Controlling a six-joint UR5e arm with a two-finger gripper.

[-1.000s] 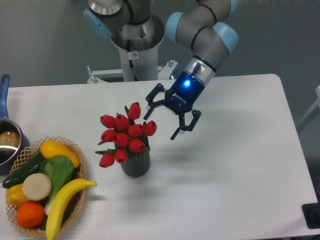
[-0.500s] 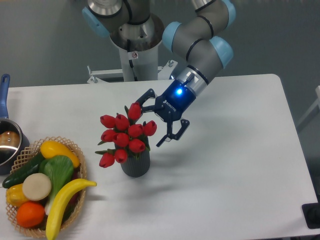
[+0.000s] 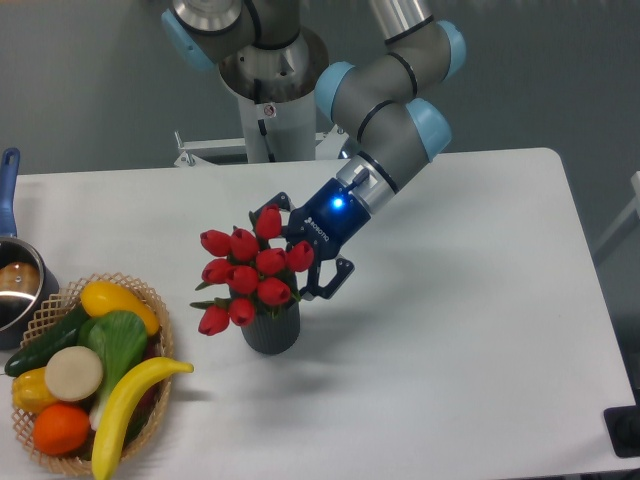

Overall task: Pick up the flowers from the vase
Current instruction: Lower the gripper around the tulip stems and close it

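At the left edge of the table (image 3: 480, 300) sits a wicker basket (image 3: 150, 395) of fruit and vegetables, a banana (image 3: 125, 400) lying across its front, with a pot (image 3: 15, 290) just behind it (half cut off by the frame). Right of the basket, toward the middle of the table, the flowers (image 3: 250, 275) stand in the vase (image 3: 271, 330), red tulip buds bunched above its ribbed grey wall. My gripper (image 3: 297, 252) has slid in from the right over the last second and now sits against the right side of the bunch, fingers spread wide, one fingertip (image 3: 262, 214) behind the top bud and the other low beside the rightmost buds. Nothing is pinched yet. I judge the approach nearly done: the bunch lies partly between my fingers, so closing looks close, though I may need to go deeper.
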